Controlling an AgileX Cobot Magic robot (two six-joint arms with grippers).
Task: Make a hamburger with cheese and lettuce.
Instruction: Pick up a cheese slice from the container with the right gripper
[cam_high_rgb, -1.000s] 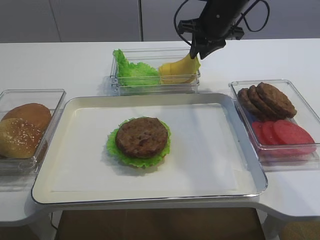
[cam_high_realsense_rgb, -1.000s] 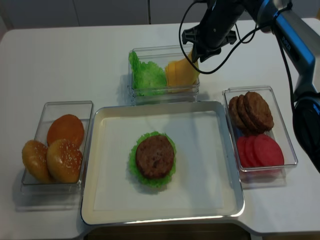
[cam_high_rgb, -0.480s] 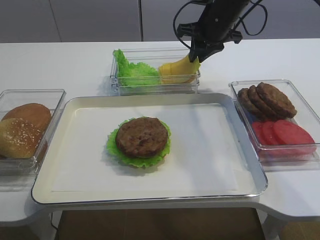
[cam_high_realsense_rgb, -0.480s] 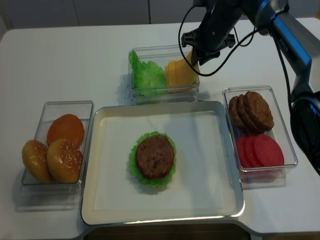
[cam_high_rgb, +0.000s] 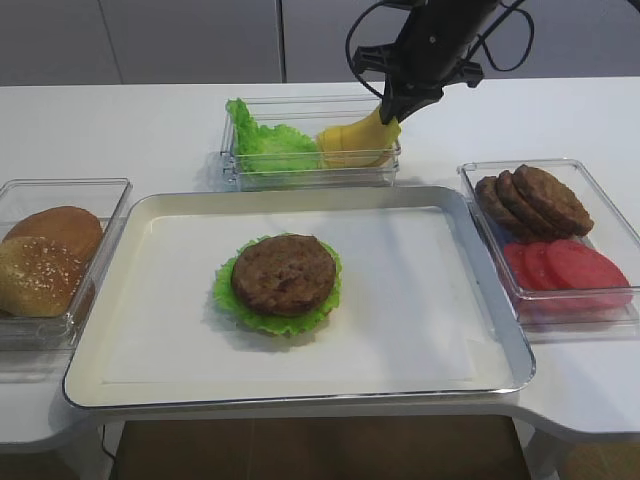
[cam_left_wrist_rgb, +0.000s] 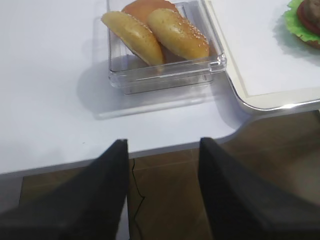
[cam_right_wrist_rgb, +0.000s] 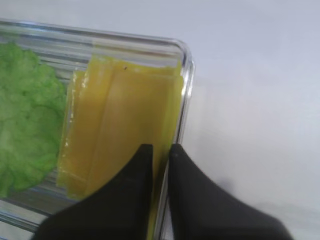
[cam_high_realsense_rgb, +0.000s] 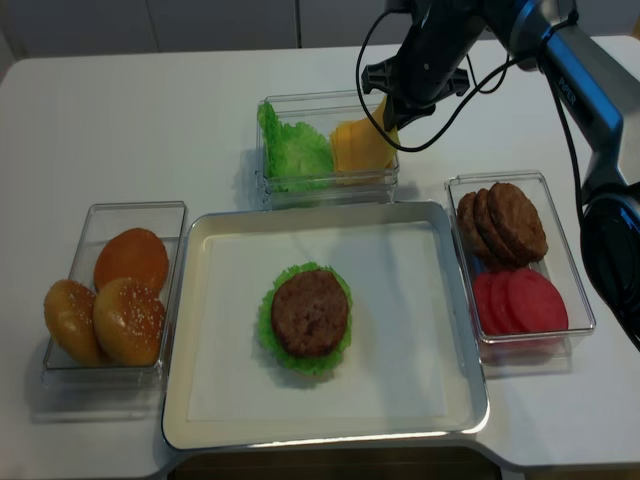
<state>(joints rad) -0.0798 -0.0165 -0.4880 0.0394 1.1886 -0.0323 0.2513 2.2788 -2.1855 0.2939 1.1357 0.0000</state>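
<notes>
White table (cam_high_rgb: 150, 120), metal tray (cam_high_rgb: 480, 290), three clear tubs (cam_high_rgb: 232, 165)

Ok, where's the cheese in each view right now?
Exterior high: cheese top centre, right end of the clear tub, under the right gripper.
Realsense: cheese top centre-right.
Right wrist: cheese centre, fingertips pinching its edge.
Left wrist: not in view.
Shared landmark: lettuce heap beside it.

The cheese (cam_right_wrist_rgb: 120, 130) is showing plain yellow beside bright green ruffled leaves (cam_right_wrist_rgb: 27, 115). On the silver-rimmed tray (cam_high_rgb: 100, 290), the hamburger (cam_high_rgb: 280, 283) is showing a brown grilled patty over the green lettuce (cam_high_rgb: 226, 300). Brown patties (cam_high_rgb: 530, 200) are sitting behind red tomato slices (cam_high_rgb: 565, 270). Sesame-speckled golden buns (cam_high_realsense_rgb: 110, 310) are lying in a clear tub.
</notes>
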